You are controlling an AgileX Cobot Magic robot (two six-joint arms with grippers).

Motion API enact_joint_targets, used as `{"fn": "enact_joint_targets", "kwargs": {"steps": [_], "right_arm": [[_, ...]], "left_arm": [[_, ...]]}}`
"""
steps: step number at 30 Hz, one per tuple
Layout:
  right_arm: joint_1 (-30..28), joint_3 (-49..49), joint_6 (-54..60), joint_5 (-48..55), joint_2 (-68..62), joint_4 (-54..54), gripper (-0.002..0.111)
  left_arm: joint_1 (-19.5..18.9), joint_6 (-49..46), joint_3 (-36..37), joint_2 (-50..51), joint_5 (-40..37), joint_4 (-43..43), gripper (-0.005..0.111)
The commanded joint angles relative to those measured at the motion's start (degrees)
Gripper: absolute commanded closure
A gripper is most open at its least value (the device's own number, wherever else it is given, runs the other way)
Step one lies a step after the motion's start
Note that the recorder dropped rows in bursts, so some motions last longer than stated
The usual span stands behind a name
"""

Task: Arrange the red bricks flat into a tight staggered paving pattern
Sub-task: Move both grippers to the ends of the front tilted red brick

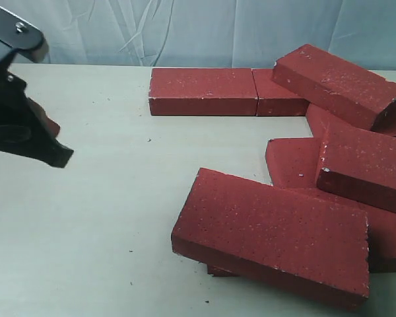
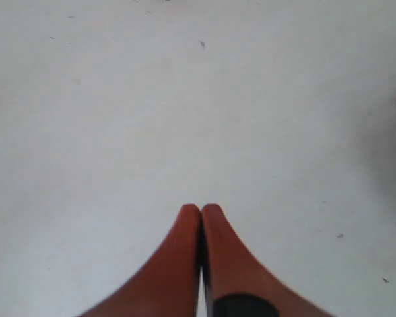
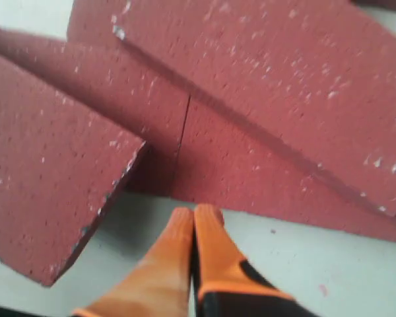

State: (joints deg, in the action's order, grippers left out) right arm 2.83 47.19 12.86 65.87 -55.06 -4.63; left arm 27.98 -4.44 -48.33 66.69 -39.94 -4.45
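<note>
The bricks (image 1: 277,231) lie heaped on the worktop's (image 1: 86,218) right, two set end to end behind. The right tool (image 3: 194,212), clenched empty, sits just beside the heap; the left tool (image 2: 200,210), clenched too, is well apart.

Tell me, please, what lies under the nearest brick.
The nearest brick rests on another brick, only a sliver showing at its front edge; the rest underneath is covered.
</note>
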Motion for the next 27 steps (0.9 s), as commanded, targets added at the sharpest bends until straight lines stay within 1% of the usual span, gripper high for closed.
{"fn": "enact_joint_targets", "kwargs": {"steps": [1, 6, 9, 13, 18, 20, 24, 27], "right_arm": [[4.3, -0.9, -0.3, 2.6, -2.2, 2.3, 0.109], [7.0, -3.9, -3.8, 1.9, -3.8, 5.6, 0.109], [7.6, -4.5, -3.9, 1.5, -5.5, 5.5, 0.109], [7.6, -5.9, -4.3, 1.0, -8.6, 5.1, 0.109], [7.6, -7.5, -5.2, -1.2, -12.7, 4.6, 0.109], [7.6, -7.6, -5.2, -1.3, -14.6, 3.9, 0.109], [7.6, -7.6, -5.0, -3.1, -17.3, 1.0, 0.109], [7.6, -7.6, -4.8, -4.1, -18.9, 0.0, 0.109]], "left_arm": [[3.1, -5.2, -0.5, 4.7, -1.4, 6.6, 0.107], [7.3, -5.2, -0.5, 9.8, -1.9, 6.8, 0.107], [9.2, -5.2, -0.7, 13.0, -1.7, 7.4, 0.107], [10.9, -6.1, -0.7, 16.1, 0.3, 10.2, 0.107], [11.5, -9.8, -0.7, 19.3, 4.5, 16.0, 0.107], [11.5, -9.8, -0.8, 20.5, 6.0, 16.4, 0.107], [11.5, -9.8, -2.7, 23.5, 6.6, 16.8, 0.107], [11.5, -11.6, -4.0, 25.4, 6.6, 19.5, 0.107]]}}
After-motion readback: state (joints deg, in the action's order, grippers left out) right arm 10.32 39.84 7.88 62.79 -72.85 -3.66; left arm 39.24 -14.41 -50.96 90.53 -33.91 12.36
